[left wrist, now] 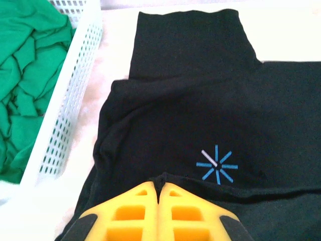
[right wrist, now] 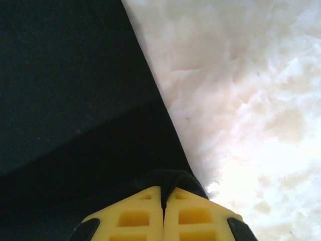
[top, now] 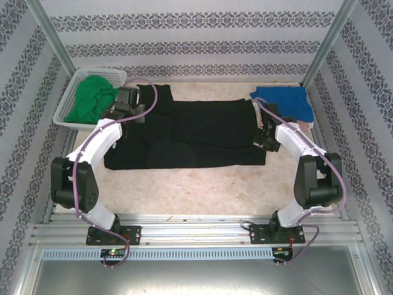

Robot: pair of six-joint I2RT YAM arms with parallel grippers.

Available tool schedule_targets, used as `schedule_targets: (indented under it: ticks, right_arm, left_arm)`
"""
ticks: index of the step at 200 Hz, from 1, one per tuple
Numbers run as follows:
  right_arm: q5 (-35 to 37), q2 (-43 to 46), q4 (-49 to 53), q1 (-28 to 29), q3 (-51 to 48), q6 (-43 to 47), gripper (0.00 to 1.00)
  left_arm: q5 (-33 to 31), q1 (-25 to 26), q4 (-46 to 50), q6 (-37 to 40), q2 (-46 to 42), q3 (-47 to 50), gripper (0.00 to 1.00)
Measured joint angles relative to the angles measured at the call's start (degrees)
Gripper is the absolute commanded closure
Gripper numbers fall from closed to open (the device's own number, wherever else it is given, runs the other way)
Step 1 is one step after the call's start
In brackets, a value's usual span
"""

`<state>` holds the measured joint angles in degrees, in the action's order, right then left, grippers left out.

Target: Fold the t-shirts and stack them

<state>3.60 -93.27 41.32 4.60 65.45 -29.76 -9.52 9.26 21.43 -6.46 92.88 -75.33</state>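
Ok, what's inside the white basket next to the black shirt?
A crumpled green t-shirt lies in the white basket; anything beneath it, and the basket's floor, is hidden by the cloth.

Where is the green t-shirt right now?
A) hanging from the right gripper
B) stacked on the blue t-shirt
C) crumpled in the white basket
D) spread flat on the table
C: the green t-shirt lies bunched inside the white basket at the far left, beside the spread black t-shirt.
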Motion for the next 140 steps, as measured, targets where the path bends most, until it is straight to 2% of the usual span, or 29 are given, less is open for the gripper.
schedule_targets:
  ticks: [41, 84, 140]
  right_arm:
    - [-0.04, -7.13, -1.14, -0.02, 3.96, 0.04, 0.98]
    - [-0.02, -10.84, -0.98, 0.0, 6.86, 0.22, 0.97]
    - [0.0, -12.17, -0.37, 0.0, 10.34, 1.49, 0.9]
  left_arm:
    - [0.02, 0.0, 0.04, 0.2, 7.08, -5.11, 1.0]
    - [-0.26, -0.02, 0.55, 0.46, 10.93, -7.23, 1.0]
    - [-1.29, -1.01, 1.22, 1.55, 13.27, -10.32, 1.0]
